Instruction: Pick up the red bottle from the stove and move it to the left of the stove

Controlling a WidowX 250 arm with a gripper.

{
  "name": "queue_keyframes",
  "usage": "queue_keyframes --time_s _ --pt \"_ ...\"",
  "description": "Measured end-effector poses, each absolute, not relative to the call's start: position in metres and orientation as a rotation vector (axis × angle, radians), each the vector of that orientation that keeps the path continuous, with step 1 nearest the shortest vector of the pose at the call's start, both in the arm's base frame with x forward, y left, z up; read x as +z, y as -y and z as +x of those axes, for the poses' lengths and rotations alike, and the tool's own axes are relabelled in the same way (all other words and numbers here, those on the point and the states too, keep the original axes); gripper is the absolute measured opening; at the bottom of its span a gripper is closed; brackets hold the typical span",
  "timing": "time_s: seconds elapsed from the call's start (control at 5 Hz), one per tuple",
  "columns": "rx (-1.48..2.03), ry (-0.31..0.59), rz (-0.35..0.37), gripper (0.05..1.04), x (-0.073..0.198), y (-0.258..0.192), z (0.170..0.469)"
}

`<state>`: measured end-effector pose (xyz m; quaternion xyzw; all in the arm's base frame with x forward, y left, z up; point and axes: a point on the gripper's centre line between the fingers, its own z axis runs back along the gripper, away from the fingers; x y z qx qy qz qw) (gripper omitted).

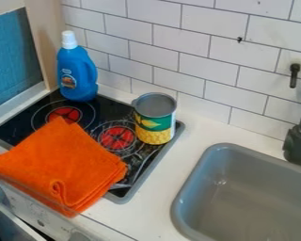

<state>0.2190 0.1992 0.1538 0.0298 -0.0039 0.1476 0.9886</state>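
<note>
No legible text on the label of the blue bottle [78, 77] or can [155, 123].

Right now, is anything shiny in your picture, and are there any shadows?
In the camera view, pale reflections streak the glossy black stovetop beside the orange cloth; a small bright glint shows inside the grey sink. Also in the camera view, the cloth's folds have darker shading, and the light looks mostly soft.

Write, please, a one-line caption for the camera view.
Folded orange cloth, blue bottle and green-and-yellow can on a black stovetop beside a grey sink.
</note>
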Motion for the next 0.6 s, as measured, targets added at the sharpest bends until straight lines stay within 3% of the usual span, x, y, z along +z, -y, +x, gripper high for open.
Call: queue_keyframes --time_s 0.2,0.4,0.6 --pt "0.141 0.084 0.060 1.001 0.175 -0.162 0.241" --pt "0.013 0.102 0.040 1.001 0.181 -0.133 0.253" --pt "-0.075 0.053 0.038 1.001 0.171 -0.114 0.254"
